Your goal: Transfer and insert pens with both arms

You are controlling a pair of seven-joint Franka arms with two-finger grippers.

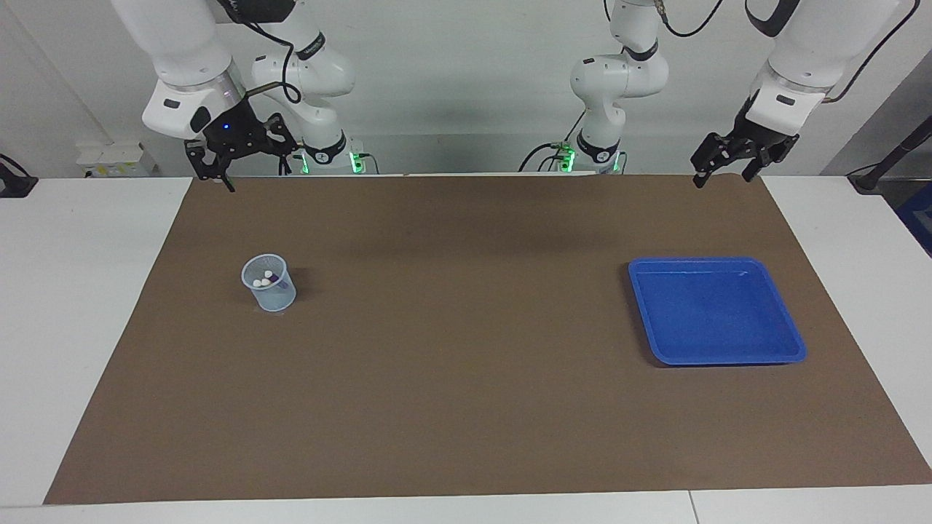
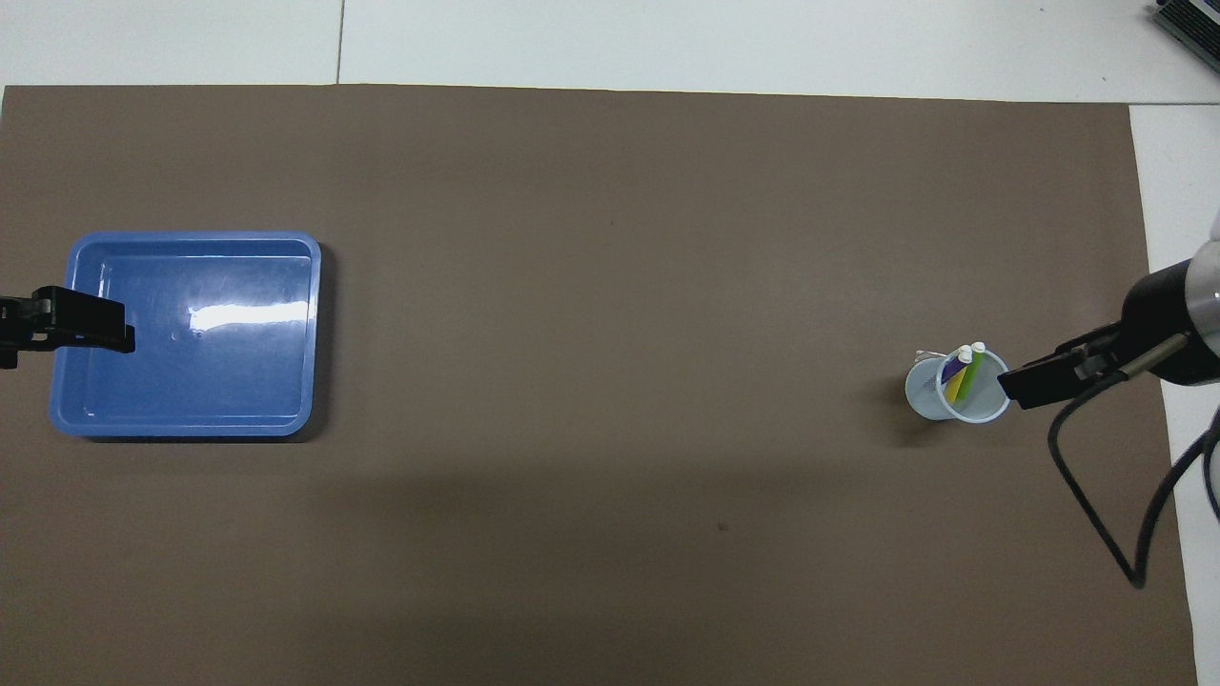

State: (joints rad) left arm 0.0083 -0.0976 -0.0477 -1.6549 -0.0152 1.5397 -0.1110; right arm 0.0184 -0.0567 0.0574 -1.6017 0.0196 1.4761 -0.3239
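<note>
The three pens (image 2: pixel 961 373), yellow, green and purple with whitish caps (image 1: pixel 261 280), stand together inside a clear plastic cup (image 1: pixel 269 284) toward the right arm's end of the mat; the cup also shows in the overhead view (image 2: pixel 953 395). My right gripper (image 1: pixel 212 177) hangs open and empty in the air over the right arm's end of the mat, well apart from the cup; it also shows in the overhead view (image 2: pixel 1018 389). My left gripper (image 1: pixel 724 177) hangs open and empty high over the mat at the left arm's end; it also shows in the overhead view (image 2: pixel 114 332).
An empty blue tray (image 1: pixel 717 356) lies toward the left arm's end of the brown mat (image 1: pixel 466 407); it also shows in the overhead view (image 2: pixel 191 424). White tabletop borders the mat. A black cable (image 2: pixel 1096 495) hangs from the right arm.
</note>
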